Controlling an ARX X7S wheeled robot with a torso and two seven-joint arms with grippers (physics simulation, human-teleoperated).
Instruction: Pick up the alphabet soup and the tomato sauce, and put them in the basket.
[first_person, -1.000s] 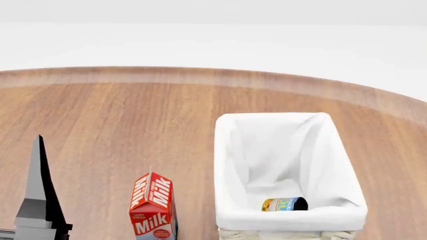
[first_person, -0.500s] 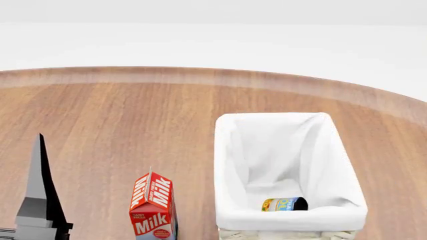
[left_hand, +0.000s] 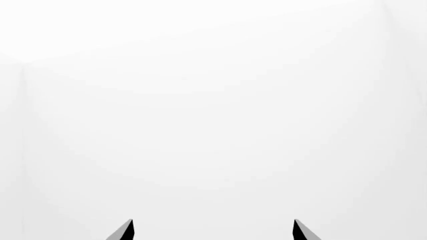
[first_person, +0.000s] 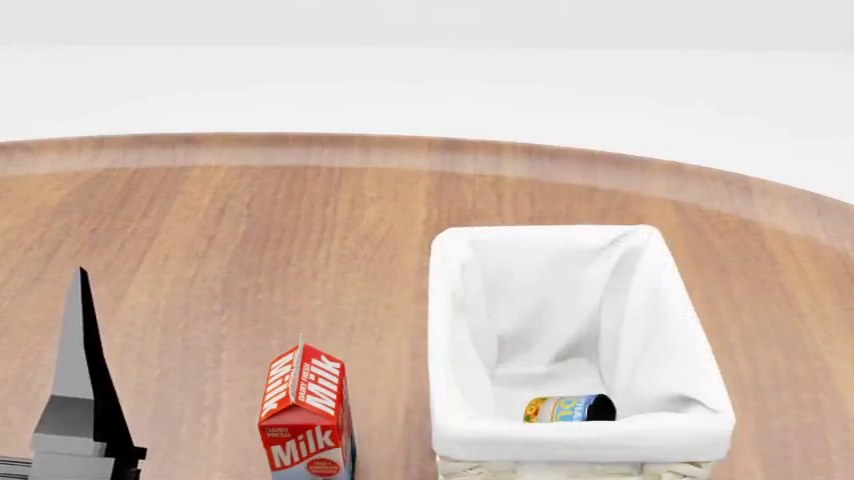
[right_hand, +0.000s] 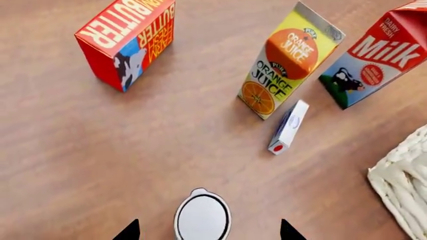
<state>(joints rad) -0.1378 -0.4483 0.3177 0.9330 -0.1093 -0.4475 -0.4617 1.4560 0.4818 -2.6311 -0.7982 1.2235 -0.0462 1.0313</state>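
Nothing has shifted in the head view over the last second beyond a hair's drift of my left arm at the lower left edge; table, carton and can lie as they did.

Largest first: the wooden table (first_person: 267, 230) fills the field. On it stands the basket (first_person: 447, 300), cream wicker with a white liner, and the alphabet soup (first_person: 567, 408) already lies on its side inside, at the near end. Half the task I judge done.

Next in size, seen from the right wrist: the butter box (right_hand: 127, 37), the orange juice carton (right_hand: 287, 57), the milk carton (first_person: 306, 415), then a small white box (right_hand: 288, 126) lying flat near the juice.

Smallest: a pale can lid (right_hand: 203, 218) directly below the right gripper (right_hand: 208, 231), whose fingers stand apart, one on each side of it and empty. Only the lid shows, so I take it for the tomato sauce by elimination, not by its label.

To do this step well I would descend straight, keep the lid centred between the tips, and close only once they are well below the rim.

The left gripper (left_hand: 212, 230) faces blank white, tips spread, holding nothing.
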